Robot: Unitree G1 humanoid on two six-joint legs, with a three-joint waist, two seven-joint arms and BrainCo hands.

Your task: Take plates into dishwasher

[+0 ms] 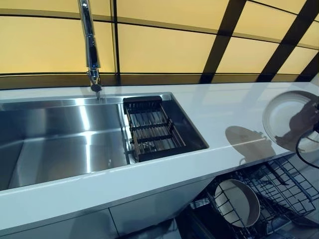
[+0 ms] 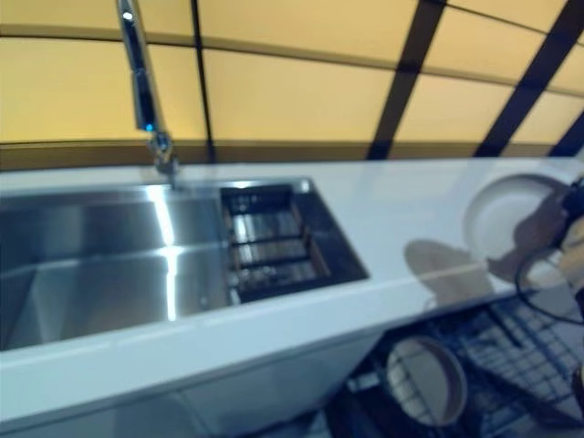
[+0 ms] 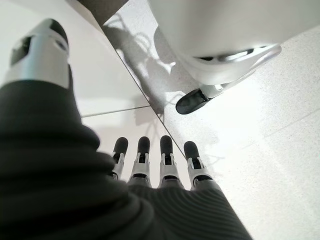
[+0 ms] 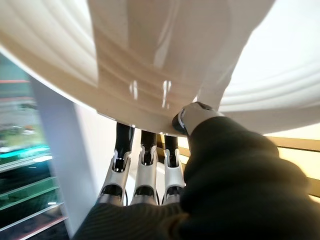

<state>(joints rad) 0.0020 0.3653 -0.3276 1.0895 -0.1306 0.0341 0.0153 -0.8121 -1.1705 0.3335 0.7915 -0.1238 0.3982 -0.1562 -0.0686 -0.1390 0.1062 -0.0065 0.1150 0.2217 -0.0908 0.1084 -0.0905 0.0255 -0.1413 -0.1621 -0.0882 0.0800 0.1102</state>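
A beige plate (image 1: 289,117) is held on edge above the right end of the white counter (image 1: 224,107). My right hand (image 1: 308,119) grips it at the far right. In the right wrist view the thumb (image 4: 192,117) presses on the plate (image 4: 150,60) and the fingers (image 4: 145,160) reach behind it. A second beige plate (image 1: 238,201) stands in the open dishwasher's wire rack (image 1: 286,181) below the counter edge. My left hand (image 3: 166,165) shows only in its wrist view, with straight fingers, empty, hanging over the floor.
A steel sink (image 1: 60,144) fills the left of the counter, with a dark drain basket (image 1: 149,129) at its right end and a tall faucet (image 1: 89,45) behind it. A yellow wall with dark bars runs along the back.
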